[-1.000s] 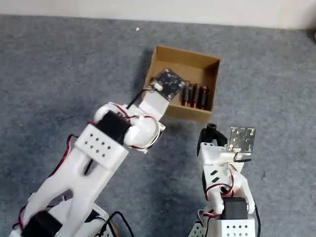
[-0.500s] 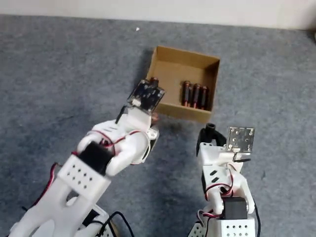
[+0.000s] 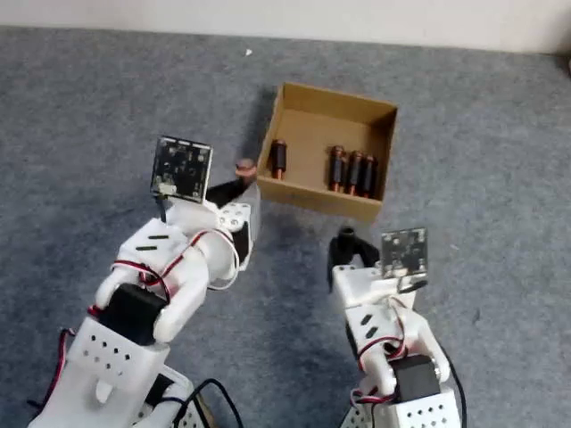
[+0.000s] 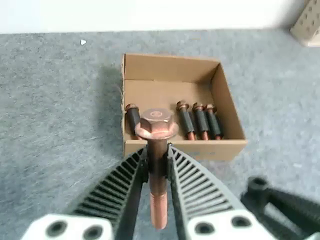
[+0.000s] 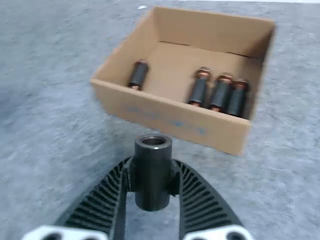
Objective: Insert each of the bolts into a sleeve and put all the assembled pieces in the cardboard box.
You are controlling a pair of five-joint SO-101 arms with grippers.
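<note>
P1: Left arm's swung back off the cardboard box (image 3: 337, 95) & now sits left of it in the high view. Right arm's shifted a bit left too. A 4th assembled piece (image 3: 278, 159) now shows at the box's left side, w/ three more pieces (image 3: 354, 171) bunched at its right.

P2: Grips?

P1: The left gripper (image 4: 156, 152) pinches the bolt (image 4: 157, 127) on the shank just under the head. The right gripper (image 5: 152, 176) is clamped round the sleeve (image 5: 153, 162), open bore end clear of the claw.

P2: Risks, imo?

P1: Mating. Bolt tip vs bore looks tight, so any tilt prob. jams it on the rim or skids it off. The shank's smooth btwn ribbed fingers (image 4: 122, 182), so a push could slide it back or twist it. The sleeve could rotate likewise.

P2: Room?

P1: The box's near wall is close to both grippers, esp. the sleeve just below it in frame, so a wide swing could nudge the box. Bare grey carpet (image 3: 107, 98) at upper left & btwn the arms at lower centre gives space to meet. The arms are near each other, so they may clash if both close in fast.
</note>
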